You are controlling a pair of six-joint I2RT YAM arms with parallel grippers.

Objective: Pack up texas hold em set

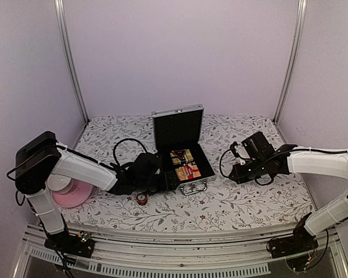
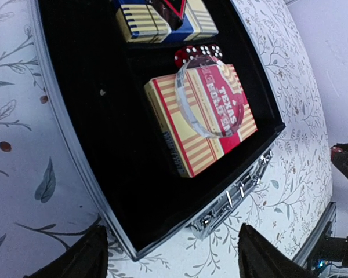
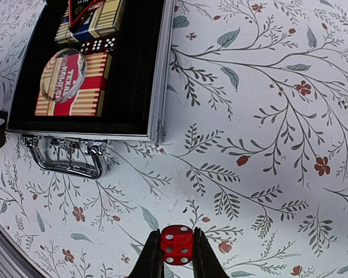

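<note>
Well left of the aluminium case [image 1: 177, 110] sits a pink plate [image 1: 69, 201]; the left gripper [image 2: 173, 246] hovers over the case's front-left corner, fingers spread, nothing between them; a small round red token [image 1: 141, 198] lies loose on the flowered table cover [image 1: 249, 202] well to the left of that corner; the case stands open, lid upright, holding a red card pack [image 2: 180, 150] with a clear round disc [image 2: 211, 95] on it and red dice [image 2: 197, 53] behind; right of the case, the right gripper [image 3: 177, 237] is clamped on a red die [image 3: 177, 248]. The die looks light, hard and slick, so flat opposite faces suit; the thick token likely wants an edge pinch; the stiff hinged lid is probably best pushed at its top rim.
</note>
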